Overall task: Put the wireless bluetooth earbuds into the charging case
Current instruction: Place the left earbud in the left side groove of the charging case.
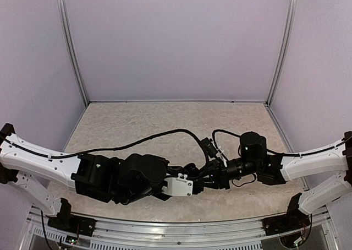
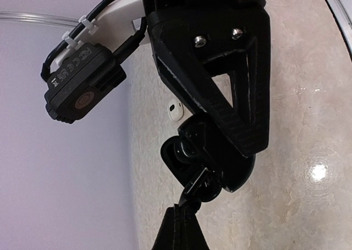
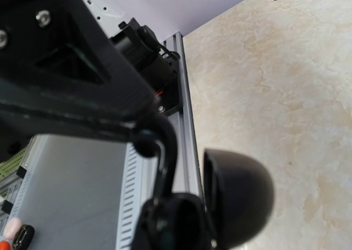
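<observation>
Close work at the case (image 3: 239,192)
Right gripper (image 3: 181,211) clamps the black case; left gripper (image 2: 187,206), pinched shut, points into it. A white earbud (image 2: 175,112) lies just beyond, toward the desk's (image 2: 308,96) back wall.

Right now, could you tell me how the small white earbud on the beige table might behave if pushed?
The small glossy white earbud looks rounded and smooth, so it would probably roll or skid across the beige table. It is far smaller than the black charging case, so likely light.
</observation>
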`<control>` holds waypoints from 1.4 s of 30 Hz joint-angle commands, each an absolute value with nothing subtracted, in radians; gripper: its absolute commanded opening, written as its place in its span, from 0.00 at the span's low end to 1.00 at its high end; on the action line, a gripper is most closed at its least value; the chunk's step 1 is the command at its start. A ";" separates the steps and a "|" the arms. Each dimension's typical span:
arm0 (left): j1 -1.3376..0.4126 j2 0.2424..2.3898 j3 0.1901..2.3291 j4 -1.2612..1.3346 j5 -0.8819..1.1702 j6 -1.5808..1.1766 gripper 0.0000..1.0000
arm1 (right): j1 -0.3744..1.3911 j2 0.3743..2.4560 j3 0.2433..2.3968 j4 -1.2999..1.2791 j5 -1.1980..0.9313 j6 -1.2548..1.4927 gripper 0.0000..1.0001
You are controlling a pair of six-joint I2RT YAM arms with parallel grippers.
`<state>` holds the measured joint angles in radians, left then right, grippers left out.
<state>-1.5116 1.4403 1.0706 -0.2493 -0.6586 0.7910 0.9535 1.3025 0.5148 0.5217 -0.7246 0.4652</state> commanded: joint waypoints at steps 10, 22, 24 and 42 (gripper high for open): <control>-1.531 1.454 1.086 -0.254 -0.630 0.795 0.00 | 0.963 1.280 0.528 0.581 -0.748 0.460 0.00; -1.522 1.457 1.083 -0.258 -0.655 0.787 0.00 | 0.976 1.282 0.532 0.581 -0.758 0.444 0.00; -1.522 1.457 1.087 -0.256 -0.660 0.782 0.00 | 0.980 1.282 0.535 0.573 -0.752 0.440 0.00; -1.548 1.436 1.086 -0.249 -0.654 0.807 0.00 | 0.983 1.294 0.543 0.543 -0.712 0.455 0.00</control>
<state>-1.5227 1.4490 1.0725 -0.2558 -0.6876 0.7921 0.9668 1.3022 0.5148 0.5205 -0.7273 0.4572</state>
